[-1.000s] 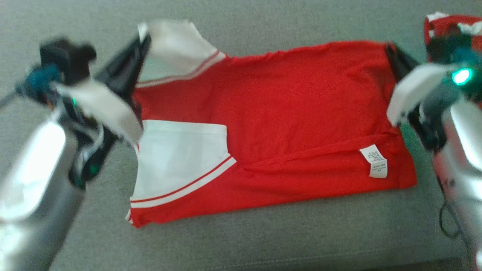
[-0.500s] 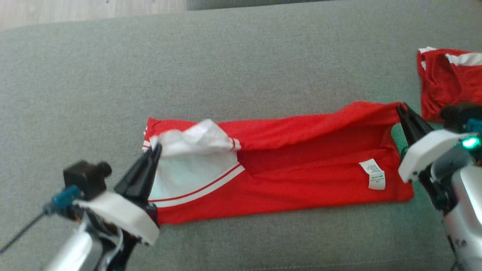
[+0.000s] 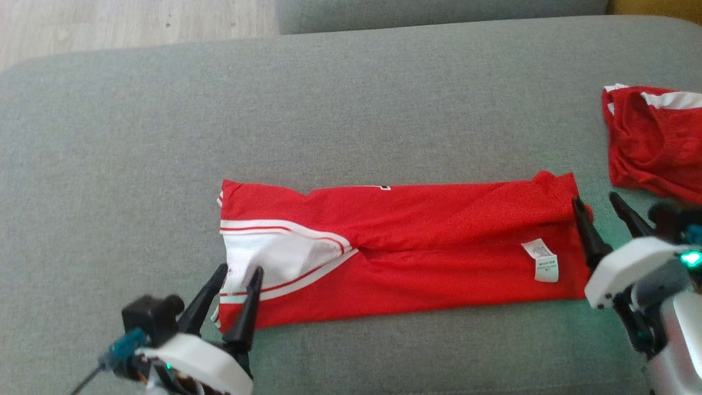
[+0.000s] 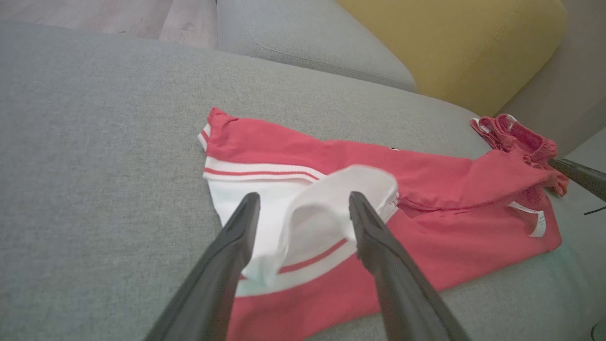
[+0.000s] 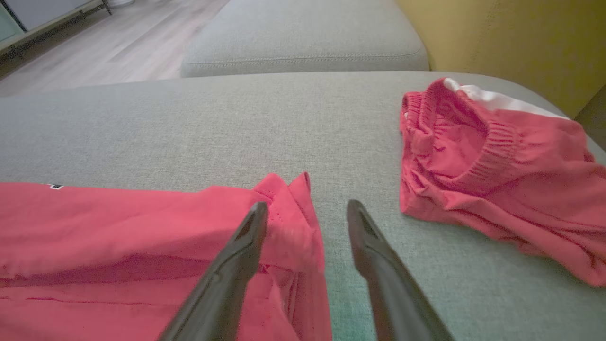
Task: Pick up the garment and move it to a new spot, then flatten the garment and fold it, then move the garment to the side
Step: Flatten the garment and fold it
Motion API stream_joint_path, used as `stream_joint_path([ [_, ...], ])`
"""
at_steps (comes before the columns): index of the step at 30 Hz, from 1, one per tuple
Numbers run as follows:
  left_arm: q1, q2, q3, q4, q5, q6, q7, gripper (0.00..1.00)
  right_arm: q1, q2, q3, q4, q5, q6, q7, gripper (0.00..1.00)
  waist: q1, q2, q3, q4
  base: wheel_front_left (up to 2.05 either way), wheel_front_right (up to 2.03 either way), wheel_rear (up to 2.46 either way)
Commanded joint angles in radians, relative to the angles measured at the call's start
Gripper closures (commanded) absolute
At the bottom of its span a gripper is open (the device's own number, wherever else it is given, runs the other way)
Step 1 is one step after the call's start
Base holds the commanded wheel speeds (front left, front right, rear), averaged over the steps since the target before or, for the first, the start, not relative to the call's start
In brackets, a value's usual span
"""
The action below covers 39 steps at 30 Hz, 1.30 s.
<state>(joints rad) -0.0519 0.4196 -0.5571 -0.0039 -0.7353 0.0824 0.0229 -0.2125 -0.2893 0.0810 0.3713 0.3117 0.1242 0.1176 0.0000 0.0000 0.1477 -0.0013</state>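
**Garment [image 3: 417, 247] soft and limp: take it by the hems**

Red knit with a white panel [image 3: 274, 255], it lies as a long folded band on the sofa [image 3: 329, 99], stretched from one pincer to the other. It looks thin, light and floppy, so any lifted part will likely sag and the layers may slide over each other. Pinching all layers together at a corner or end hem should hold best. A grab in the middle would probably bunch the fold.

The left pincer [image 3: 239, 269] stands apart, clamped on nothing. A loose white flap [image 4: 331, 189] rises between its fingers.

The right pincer [image 3: 594, 198] is also apart. The band's other end lies just at one fingertip, ungripped, and the label [image 3: 540, 259] is near it.

A second garment [image 3: 652, 142] lies beyond the right pincer's outer side, apart from the band.
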Motion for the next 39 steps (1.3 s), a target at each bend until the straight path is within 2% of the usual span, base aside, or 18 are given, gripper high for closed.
stream_joint_path([
  [1,-0.002,0.005,0.033,-0.029,0.002,0.009,-0.025,0.00,0.016,-0.002,-0.012,-0.046,-0.008,0.007,-0.017,0.00,0.0000,0.0000,-0.009,0.000,0.00,0.00,0.00],
  [9,0.052,-0.008,0.082,-0.091,0.035,0.086,-0.132,0.00,0.124,0.068,-0.166,-0.165,-0.052,0.007,-0.005,0.00,0.0000,0.0000,-0.046,0.010,0.00,0.00,0.00],
  [16,0.040,-0.022,0.114,-0.096,0.073,0.153,-0.182,0.00,0.099,0.110,-0.207,-0.202,-0.076,0.007,0.071,0.00,0.0000,0.0000,-0.054,0.030,0.00,0.00,0.00],
  [20,0.036,-0.026,0.127,-0.087,0.080,0.171,-0.197,0.00,0.043,0.109,-0.179,-0.151,-0.084,0.007,0.131,0.00,0.0000,0.0000,-0.047,0.047,0.00,0.00,0.00],
  [25,0.035,-0.025,0.132,-0.080,0.085,0.183,-0.203,0.00,-0.008,0.074,-0.158,-0.022,-0.107,0.007,0.179,0.00,0.0000,0.0000,-0.037,0.081,0.00,0.00,0.00],
  [30,0.034,-0.024,0.133,-0.078,0.086,0.186,-0.208,0.00,-0.013,0.056,-0.164,0.080,-0.117,0.007,0.203,0.00,0.0000,0.0000,-0.036,0.109,0.00,0.00,0.00],
  [34,0.037,-0.017,0.133,-0.074,0.092,0.188,-0.212,0.00,0.001,0.068,-0.151,0.127,-0.095,0.007,0.236,0.00,0.0000,0.0000,-0.041,0.122,0.00,0.00,0.00],
  [35,0.037,-0.016,0.133,-0.074,0.092,0.189,-0.212,0.00,0.004,0.069,-0.145,0.132,-0.084,0.007,0.240,0.18,0.0000,0.0000,-0.043,0.124,0.00,0.00,0.00],
  [36,0.038,-0.015,0.133,-0.073,0.092,0.189,-0.212,0.00,0.007,0.070,-0.138,0.135,-0.075,0.007,0.243,0.46,0.0000,0.0000,-0.044,0.125,0.00,0.00,0.00],
  [37,0.038,-0.014,0.134,-0.073,0.091,0.190,-0.212,0.00,0.009,0.069,-0.131,0.138,-0.066,0.007,0.244,0.64,0.0000,0.0000,-0.046,0.124,0.00,0.00,0.00],
  [39,0.040,-0.013,0.133,-0.072,0.092,0.192,-0.211,0.00,0.010,0.069,-0.120,0.143,-0.054,0.007,0.243,0.88,0.0000,0.0000,-0.050,0.121,0.00,0.00,0.00],
])
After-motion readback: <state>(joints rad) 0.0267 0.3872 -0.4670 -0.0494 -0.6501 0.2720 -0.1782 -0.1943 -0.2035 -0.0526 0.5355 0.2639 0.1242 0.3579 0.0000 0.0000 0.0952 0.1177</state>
